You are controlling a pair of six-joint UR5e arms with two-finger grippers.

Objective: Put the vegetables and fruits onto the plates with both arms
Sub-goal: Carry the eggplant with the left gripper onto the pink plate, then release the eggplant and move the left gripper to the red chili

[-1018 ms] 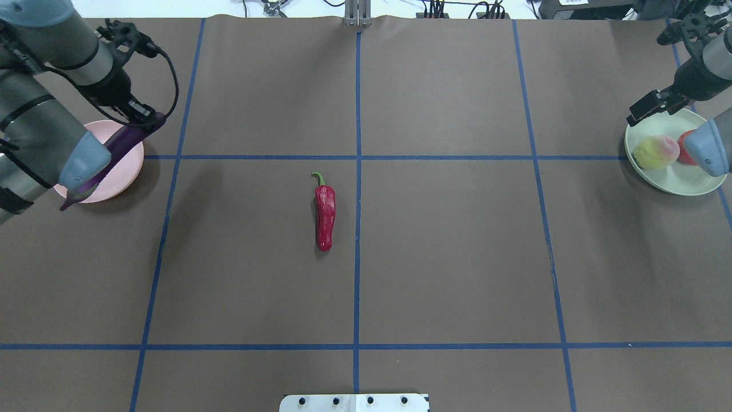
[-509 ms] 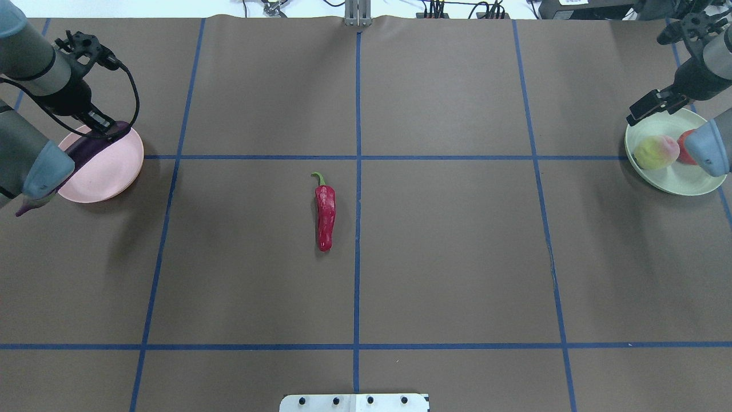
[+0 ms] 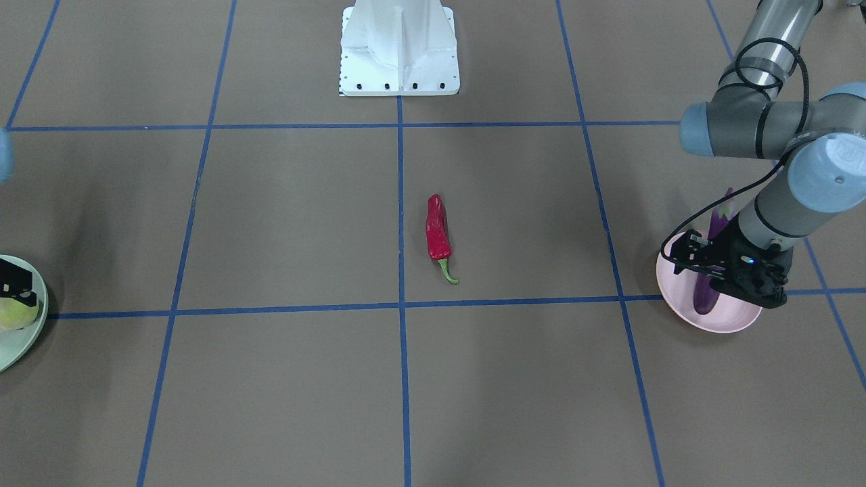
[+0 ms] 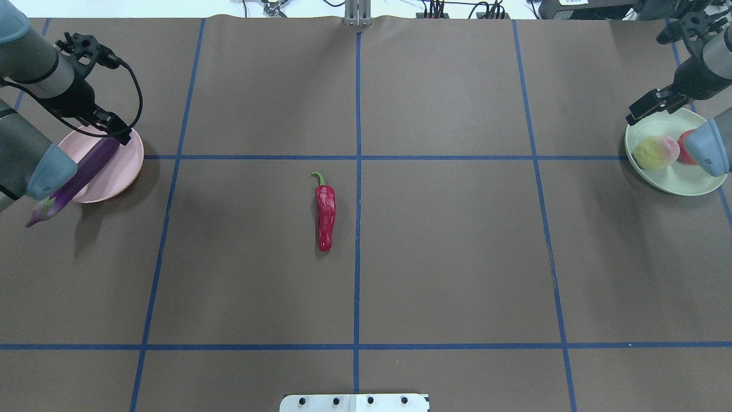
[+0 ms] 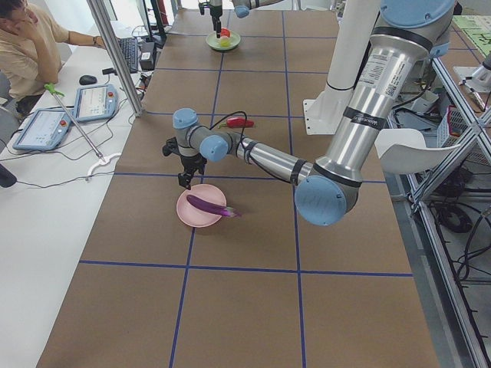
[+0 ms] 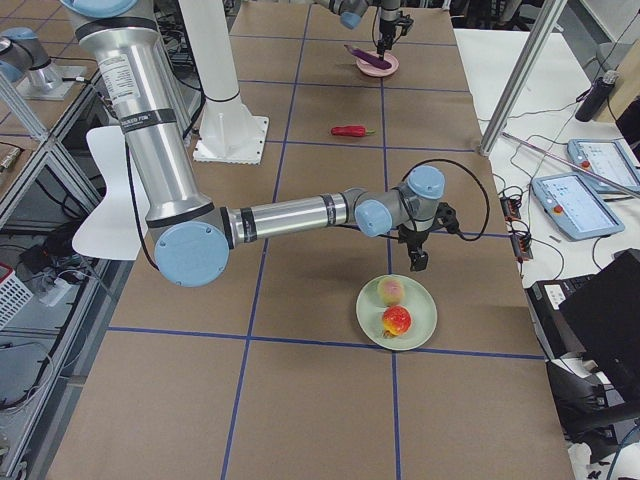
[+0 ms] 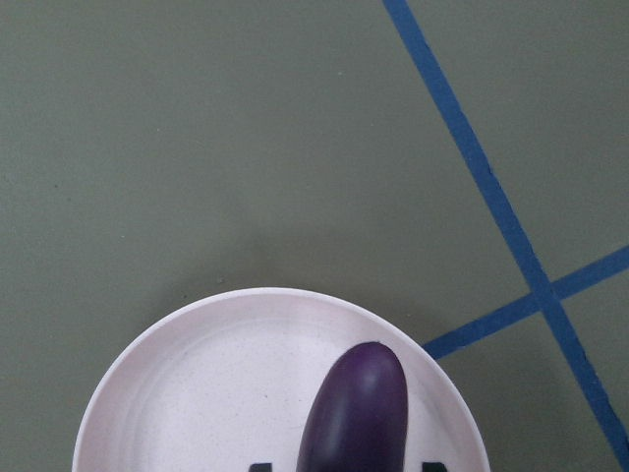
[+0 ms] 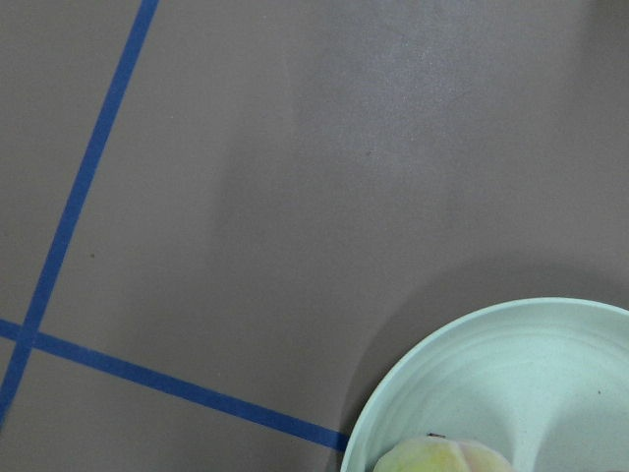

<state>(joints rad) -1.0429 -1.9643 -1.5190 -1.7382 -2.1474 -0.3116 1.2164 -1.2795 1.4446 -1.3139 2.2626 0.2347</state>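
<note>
Crossing brown tabletop (image 4: 457,257), blue tape lines (image 4: 357,286)

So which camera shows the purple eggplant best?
The exterior left view: the eggplant shows whole across the pink plate. Overhead and front views have the left arm covering part; the left wrist sees only its tip.

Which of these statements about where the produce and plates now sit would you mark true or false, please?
1. The red chili pepper lies on the table, on no plate. True.
2. The eggplant lies wholly inside the pink plate. False: its capped end overhangs the rim.
3. The peach and the red-orange fruit share the mint green plate. True.
4. The pink plate also holds a fruit. False: only the eggplant lies on it.
</note>
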